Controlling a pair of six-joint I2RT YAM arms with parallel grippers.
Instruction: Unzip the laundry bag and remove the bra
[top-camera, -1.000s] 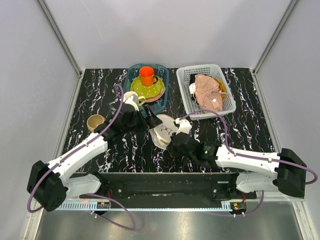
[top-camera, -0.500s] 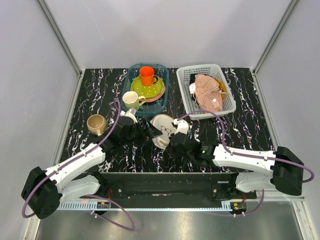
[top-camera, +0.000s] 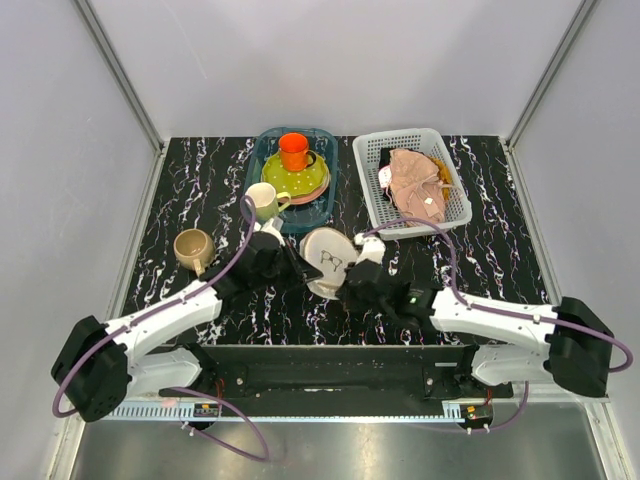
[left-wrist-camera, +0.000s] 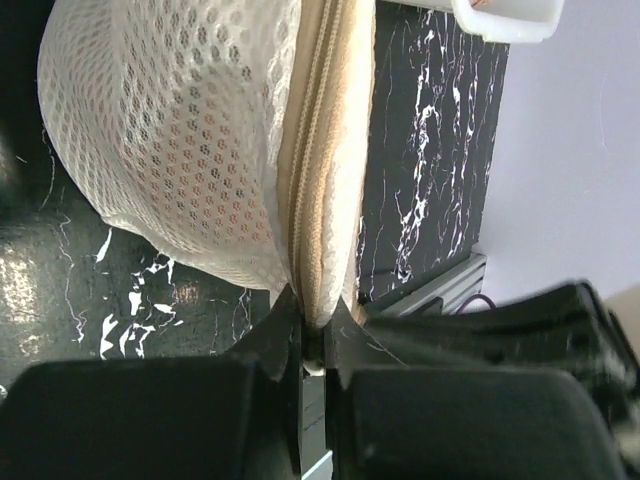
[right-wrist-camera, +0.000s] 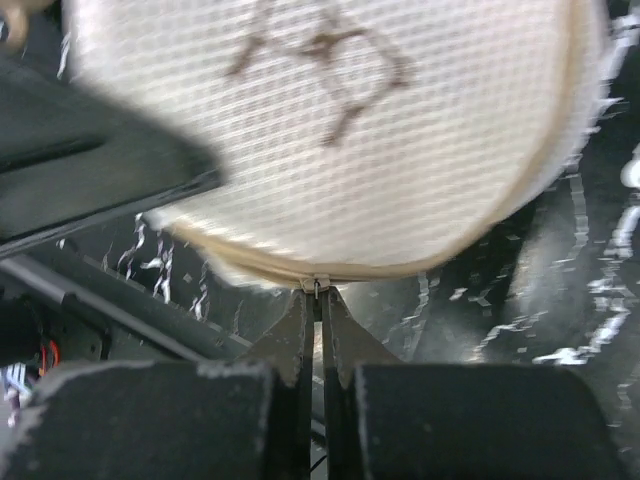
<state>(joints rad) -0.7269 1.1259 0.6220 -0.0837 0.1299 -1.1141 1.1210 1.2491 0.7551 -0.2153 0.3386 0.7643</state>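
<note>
The cream-white mesh laundry bag (top-camera: 325, 258) stands on edge at the table's middle, its spectacles print facing up. My left gripper (top-camera: 299, 264) is at its left side, shut on the bag's beige zipper seam (left-wrist-camera: 305, 180) at the rim, the fabric pinched between the jaws (left-wrist-camera: 312, 322). My right gripper (top-camera: 346, 285) is at the bag's near edge, shut on the small metal zipper pull (right-wrist-camera: 317, 285). The zipper looks closed along the seam that shows. The bra appears only as an orange-brown tint through the mesh (left-wrist-camera: 205, 190).
A white lattice basket (top-camera: 375, 150) with a pale pink cloth (top-camera: 415, 185) stands at the back right. A blue tub (top-camera: 325, 190) holding plates and an orange cup (top-camera: 293, 150) is behind the bag. A cream mug (top-camera: 262, 200) and a tan cup (top-camera: 192, 247) stand to the left.
My left gripper came in to the bag's left rim and shut on the zipper seam. The right gripper stayed shut on the pull; the bag shifted slightly.
</note>
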